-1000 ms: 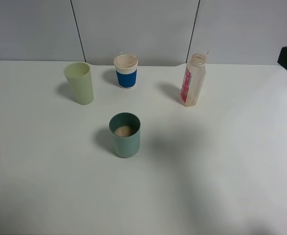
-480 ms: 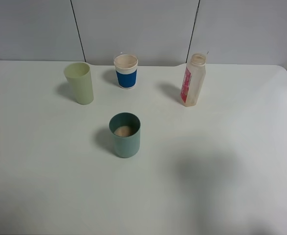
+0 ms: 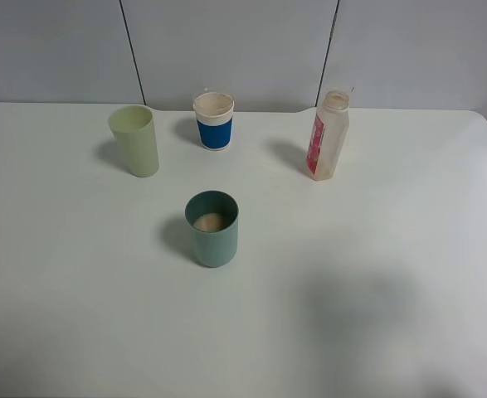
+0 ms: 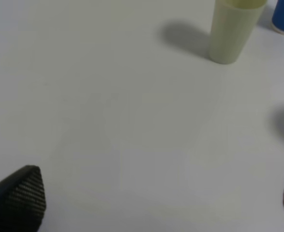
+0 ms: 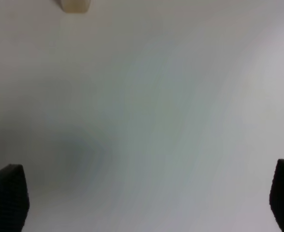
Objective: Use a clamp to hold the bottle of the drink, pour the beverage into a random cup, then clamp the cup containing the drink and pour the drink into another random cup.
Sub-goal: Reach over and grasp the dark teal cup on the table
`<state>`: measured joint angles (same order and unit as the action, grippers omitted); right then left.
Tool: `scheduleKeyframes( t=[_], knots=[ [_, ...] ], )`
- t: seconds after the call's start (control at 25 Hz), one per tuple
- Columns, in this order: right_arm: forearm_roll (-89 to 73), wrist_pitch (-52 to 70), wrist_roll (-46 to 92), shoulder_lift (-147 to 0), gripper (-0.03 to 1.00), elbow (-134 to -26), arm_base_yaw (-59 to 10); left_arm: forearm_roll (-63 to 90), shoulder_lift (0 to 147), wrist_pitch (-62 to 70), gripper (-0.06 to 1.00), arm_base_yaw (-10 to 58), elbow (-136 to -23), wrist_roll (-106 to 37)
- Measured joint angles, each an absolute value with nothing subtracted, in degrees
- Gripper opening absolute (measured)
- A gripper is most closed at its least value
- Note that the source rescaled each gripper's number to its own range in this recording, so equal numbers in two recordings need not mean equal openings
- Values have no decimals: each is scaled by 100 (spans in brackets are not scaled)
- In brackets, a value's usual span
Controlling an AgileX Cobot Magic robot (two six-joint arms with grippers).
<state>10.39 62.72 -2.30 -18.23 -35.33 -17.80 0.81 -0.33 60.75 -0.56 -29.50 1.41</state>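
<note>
Three cups, one bottle, all upright on white worktop (image 3: 409,249). Nearest front: teal cup (image 3: 211,228), beige drink in bottom. Back left: pale green cup (image 3: 134,139). Back centre: blue-banded paper cup (image 3: 214,121). Back right: uncapped plastic bottle (image 3: 328,137), red label, writing unreadable. Jaws wide, holding nothing, over bare worktop: left gripper (image 4: 154,198), right gripper (image 5: 145,195).

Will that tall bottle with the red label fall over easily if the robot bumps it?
Probably. The bottle is tall with a small base, so a bump near its top would likely tip it. It looks nearly empty, so probably light. With no cap on, leftover drink might spill.
</note>
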Motion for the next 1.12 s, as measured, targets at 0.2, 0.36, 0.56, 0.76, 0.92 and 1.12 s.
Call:
scheduleKeyframes(
  t=[0.2,0.36,0.56,0.76,0.92,1.12],
  knots=[
    [749,6597,-440,-1673,100,-3545,-1780,81,-33,6075,100,-56,-2950,141],
    [727,6607,-466,-1585,100,-3539,-1780,81,-33,6075,100,-56,-2950,141],
    [726,6529,-510,-705,100,-3003,-1780,81,-33,6075,100,-56,-2950,141],
    [706,6153,-515,-179,100,-2814,-1780,81,-33,6075,100,-56,-2950,141],
    [706,6127,-515,-57,100,-2814,-1780,81,-33,6075,100,-56,-2950,141],
    [706,6117,-519,-52,100,-2814,-1780,81,-33,6075,100,-56,-2950,141]
  ],
)
